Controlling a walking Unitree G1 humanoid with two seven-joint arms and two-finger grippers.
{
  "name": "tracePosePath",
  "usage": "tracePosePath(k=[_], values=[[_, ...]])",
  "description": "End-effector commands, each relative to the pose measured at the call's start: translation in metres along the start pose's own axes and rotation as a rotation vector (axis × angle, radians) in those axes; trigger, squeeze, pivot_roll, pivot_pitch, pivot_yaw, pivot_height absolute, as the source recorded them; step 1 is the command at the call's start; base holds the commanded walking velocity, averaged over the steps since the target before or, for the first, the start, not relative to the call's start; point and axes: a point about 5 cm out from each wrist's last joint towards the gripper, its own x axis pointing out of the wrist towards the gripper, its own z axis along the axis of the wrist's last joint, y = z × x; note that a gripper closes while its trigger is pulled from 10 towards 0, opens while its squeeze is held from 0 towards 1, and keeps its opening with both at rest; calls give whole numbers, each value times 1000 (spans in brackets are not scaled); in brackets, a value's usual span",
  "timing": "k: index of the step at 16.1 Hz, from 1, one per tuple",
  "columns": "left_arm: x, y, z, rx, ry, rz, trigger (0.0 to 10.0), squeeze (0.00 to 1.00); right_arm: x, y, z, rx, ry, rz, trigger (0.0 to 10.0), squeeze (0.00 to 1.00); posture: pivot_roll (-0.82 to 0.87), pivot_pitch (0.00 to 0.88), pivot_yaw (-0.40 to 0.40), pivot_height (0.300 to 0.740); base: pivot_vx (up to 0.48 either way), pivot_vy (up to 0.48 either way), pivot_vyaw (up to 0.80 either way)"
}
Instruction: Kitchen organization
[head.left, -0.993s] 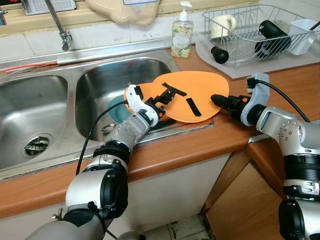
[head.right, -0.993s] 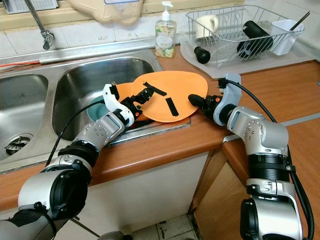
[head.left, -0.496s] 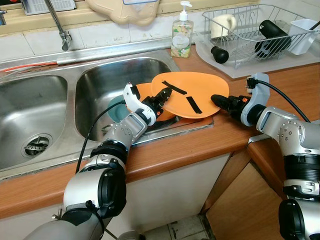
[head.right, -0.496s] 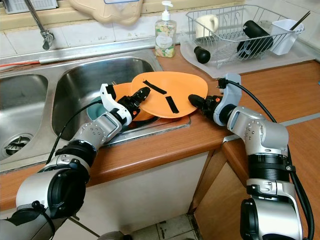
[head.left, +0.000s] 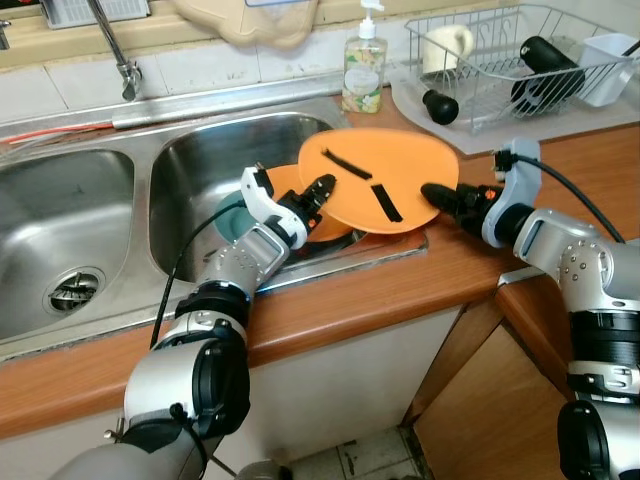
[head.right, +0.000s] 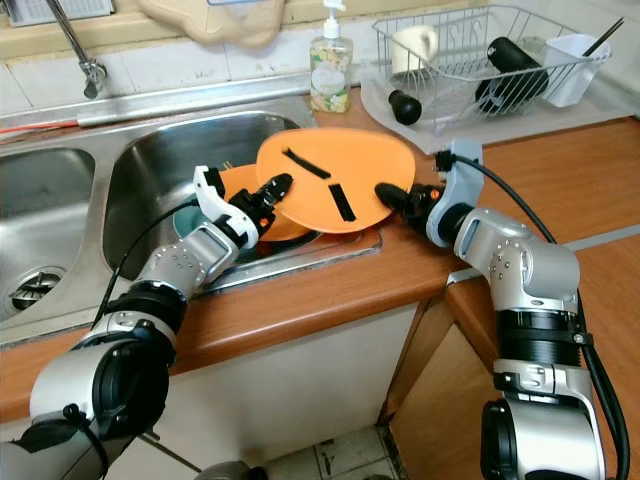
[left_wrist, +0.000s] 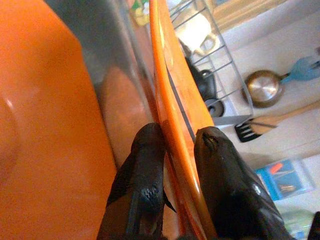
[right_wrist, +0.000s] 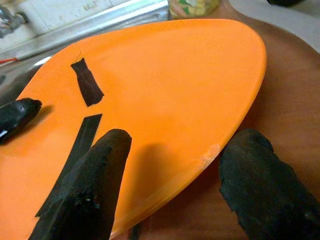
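Though lying flatter a second ago, now tilted up over the sink's (head.left: 190, 160) right basin: large orange plate (head.left: 385, 170), pinched at its left rim by the left hand (head.left: 318, 190), right hand (head.left: 437, 194) spread around the desk-side (head.left: 560, 160) edge. Second orange plate (head.left: 300, 205) underneath, mostly hidden.

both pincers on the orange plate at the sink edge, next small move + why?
Probably keep lifting together toward the dish rack. The left pincer is shut on the orange plate rim; the right pincer straddles the opposite edge, open. The plate is tilted above the sink rim, over a second plate.
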Motion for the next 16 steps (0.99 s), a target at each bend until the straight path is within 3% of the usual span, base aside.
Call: tracePosePath(k=[1, 4, 8, 9, 13, 16], values=[[1, -8, 10, 5, -27, -43, 0, 0, 0, 7, 1, -9, -7, 33, 10000, 0, -50, 0, 95, 740, 0, 0, 0], [-8, -19, 30, -3, -90, -108, 0, 0, -3, 14, 8, -35, -34, 58, 10000, 0, -47, 0, 95, 740, 0, 0, 0], [-40, -33, 59, 35, -213, -151, 0, 0, -9, 29, 19, -78, -80, 114, 10000, 0, -30, 0, 88, 740, 0, 0, 0], [-55, -35, 68, 44, -261, -133, 0, 0, -11, 35, 20, -90, -86, 139, 10000, 0, -24, 0, 84, 740, 0, 0, 0], [-73, -32, 76, 89, -312, -73, 0, 0, -13, 42, 19, -120, -84, 169, 10000, 0, -20, 0, 80, 740, 0, 0, 0], [-89, -17, 84, 191, -360, 83, 0, 0, -18, 56, 16, -224, -70, 248, 10000, 0, -19, 0, 77, 740, 0, 0, 0]])
